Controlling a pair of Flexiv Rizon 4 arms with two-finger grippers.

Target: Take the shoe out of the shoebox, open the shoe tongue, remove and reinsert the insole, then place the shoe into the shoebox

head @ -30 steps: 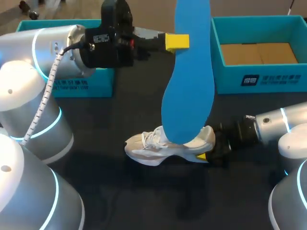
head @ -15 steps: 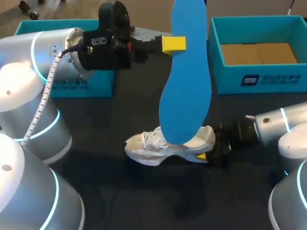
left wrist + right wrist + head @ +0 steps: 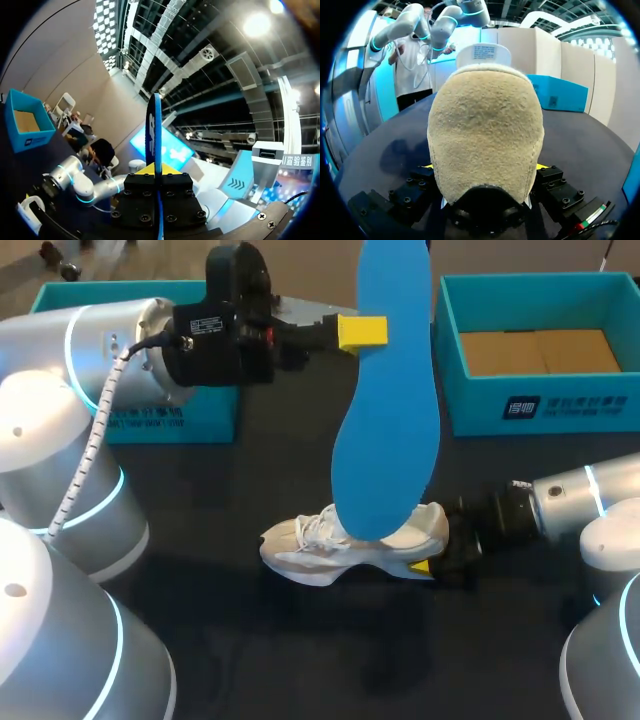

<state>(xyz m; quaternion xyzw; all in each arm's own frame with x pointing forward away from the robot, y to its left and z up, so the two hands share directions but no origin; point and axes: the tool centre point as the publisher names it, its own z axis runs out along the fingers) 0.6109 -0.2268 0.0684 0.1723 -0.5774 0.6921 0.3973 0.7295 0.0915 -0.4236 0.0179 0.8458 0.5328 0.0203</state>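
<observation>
Two grips at once: our left gripper [image 3: 372, 330] is clamped on the blue insole [image 3: 385, 430], which hangs upright over the white shoe [image 3: 340, 545]. Our right gripper [image 3: 430, 560] is clamped on the shoe's heel, with the shoe on the dark table [image 3: 300, 650]. The insole sits slightly further left than a second ago and is still now, so we judge it is out and lining up for reinsertion. One teal box [image 3: 540, 405] sits back right and a second teal box [image 3: 180, 425] sits behind our left arm, both well apart from the shoe.

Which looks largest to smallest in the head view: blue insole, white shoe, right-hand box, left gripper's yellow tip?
Tied first: blue insole and right-hand box, alike; the insole is held up nearer the camera.
Then white shoe, partly hidden.
Last, yellow tip.
</observation>
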